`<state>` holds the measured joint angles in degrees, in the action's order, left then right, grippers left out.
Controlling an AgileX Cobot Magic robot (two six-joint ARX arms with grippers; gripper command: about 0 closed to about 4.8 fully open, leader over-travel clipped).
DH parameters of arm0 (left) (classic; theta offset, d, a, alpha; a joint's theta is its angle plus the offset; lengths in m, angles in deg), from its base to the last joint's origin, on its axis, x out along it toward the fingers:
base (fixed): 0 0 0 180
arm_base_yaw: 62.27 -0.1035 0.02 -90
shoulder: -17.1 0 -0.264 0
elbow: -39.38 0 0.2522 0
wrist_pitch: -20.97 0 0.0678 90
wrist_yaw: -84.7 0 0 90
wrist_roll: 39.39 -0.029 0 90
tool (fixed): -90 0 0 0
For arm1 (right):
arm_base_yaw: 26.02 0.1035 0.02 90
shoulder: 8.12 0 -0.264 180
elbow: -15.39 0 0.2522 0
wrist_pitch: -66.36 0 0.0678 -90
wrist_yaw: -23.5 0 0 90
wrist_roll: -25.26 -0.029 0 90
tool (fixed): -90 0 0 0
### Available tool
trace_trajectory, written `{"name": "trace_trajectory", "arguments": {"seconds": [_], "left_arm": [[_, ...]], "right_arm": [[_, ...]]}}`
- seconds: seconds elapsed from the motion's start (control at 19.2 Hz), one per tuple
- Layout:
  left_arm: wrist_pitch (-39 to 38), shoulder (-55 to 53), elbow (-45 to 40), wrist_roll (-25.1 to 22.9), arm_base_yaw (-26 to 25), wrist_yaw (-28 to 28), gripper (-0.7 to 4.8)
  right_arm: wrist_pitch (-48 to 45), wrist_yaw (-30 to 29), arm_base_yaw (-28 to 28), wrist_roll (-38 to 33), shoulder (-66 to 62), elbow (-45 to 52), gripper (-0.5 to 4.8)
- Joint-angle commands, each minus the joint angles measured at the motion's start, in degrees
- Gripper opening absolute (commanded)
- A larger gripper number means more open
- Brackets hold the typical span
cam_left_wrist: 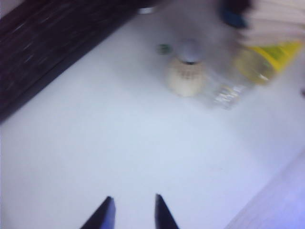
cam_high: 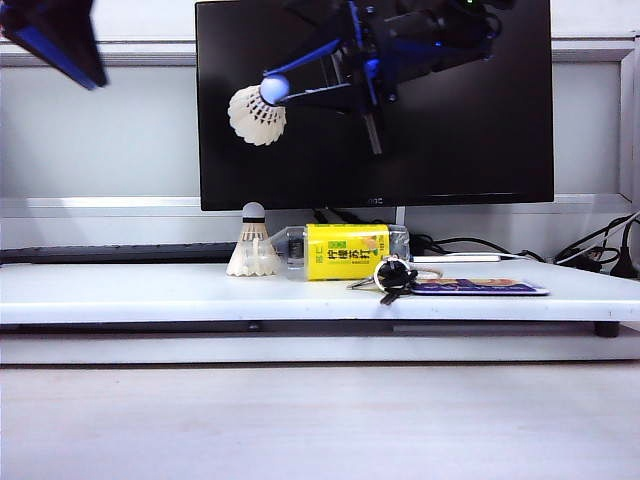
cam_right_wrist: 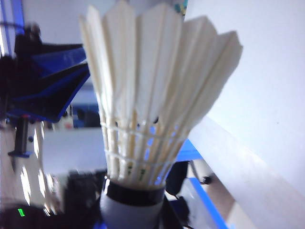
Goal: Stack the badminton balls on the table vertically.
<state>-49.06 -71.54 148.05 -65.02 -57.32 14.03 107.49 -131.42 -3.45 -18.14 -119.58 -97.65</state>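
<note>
One badminton ball point(cam_high: 253, 246) stands upright on the white table point(cam_high: 120, 292), feather skirt down and cork tip up, just left of a bottle. It also shows blurred in the left wrist view point(cam_left_wrist: 187, 74). High above it and slightly to the right, in front of the monitor, my right gripper point(cam_high: 275, 90) is shut on the cork of the other badminton ball point(cam_high: 256, 116), whose skirt points down and to the left. In the right wrist view that badminton ball point(cam_right_wrist: 152, 95) fills the picture, its cork pinched in the right gripper point(cam_right_wrist: 131, 215). My left gripper point(cam_high: 82, 66) hangs at the upper left, mostly shut and empty point(cam_left_wrist: 135, 210).
A clear bottle with a yellow label point(cam_high: 345, 252) lies right beside the standing shuttlecock. A bunch of keys point(cam_high: 395, 276) and a blue card point(cam_high: 480, 287) lie to its right. A black monitor point(cam_high: 450, 150) stands behind, and a dark keyboard point(cam_high: 110, 252) lies at the back left.
</note>
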Motion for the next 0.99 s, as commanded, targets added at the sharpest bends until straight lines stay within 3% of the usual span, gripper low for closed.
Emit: {"name": "trace_trajectory", "arguments": {"seconds": [0.05, 0.21, 0.63, 0.89, 0.99], "left_arm": [[-0.7, 0.2, 0.0, 5.9, 0.2, 0.4, 1.19], [-1.0, 0.2, 0.0, 9.3, 0.8, 0.6, 1.19], [-0.2, 0.1, -0.9, 9.6, 0.8, 4.1, 1.19], [1.6, 0.1, -5.1, 9.6, 0.8, 4.0, 1.2], [2.5, 0.1, -6.6, 9.6, 0.8, 3.9, 1.2]], "right_arm": [[-0.7, 1.9, 0.0, -6.6, -0.1, -0.2, 1.15], [-0.8, 5.6, 0.0, -12.9, -0.1, -0.2, 1.17], [-4.3, 9.9, 2.2, -26.8, -1.4, -0.2, 1.16], [-14.2, 11.5, 4.4, -37.2, -2.9, -0.2, 1.16], [-17.2, 14.7, 4.9, -39.6, -3.1, -0.2, 1.17]]}}
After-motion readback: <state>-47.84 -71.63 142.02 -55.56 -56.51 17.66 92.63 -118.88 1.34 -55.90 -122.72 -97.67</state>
